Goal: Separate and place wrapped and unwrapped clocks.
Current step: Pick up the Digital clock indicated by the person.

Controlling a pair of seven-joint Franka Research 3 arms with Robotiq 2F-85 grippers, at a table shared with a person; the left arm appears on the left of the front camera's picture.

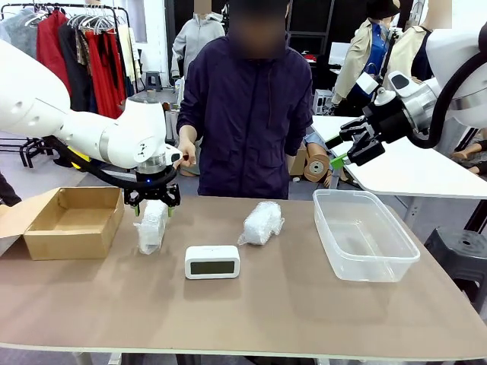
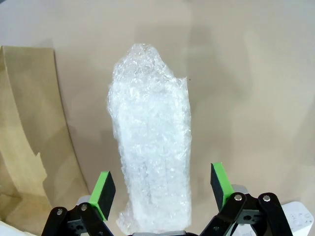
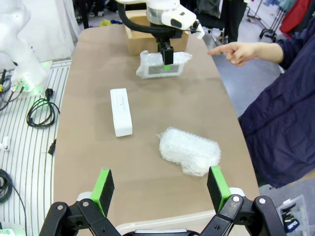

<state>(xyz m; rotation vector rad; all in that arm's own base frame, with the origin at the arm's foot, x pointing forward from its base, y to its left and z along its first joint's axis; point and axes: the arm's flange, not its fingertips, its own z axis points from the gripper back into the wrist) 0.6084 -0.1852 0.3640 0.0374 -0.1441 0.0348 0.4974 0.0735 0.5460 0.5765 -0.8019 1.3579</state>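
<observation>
A brown desk stretches toward a person standing at its far side. The left pincer points straight down over a bubble-wrap bundle near the desk's left side, beside an open cardboard box. Its green-padded fingers are spread apart, one on each side of the bundle, not touching the wrap. A bare white clock lies at the middle front, with a second bundle just behind it. The right pincer hangs spread wide and empty above a clear tub on the right.
</observation>
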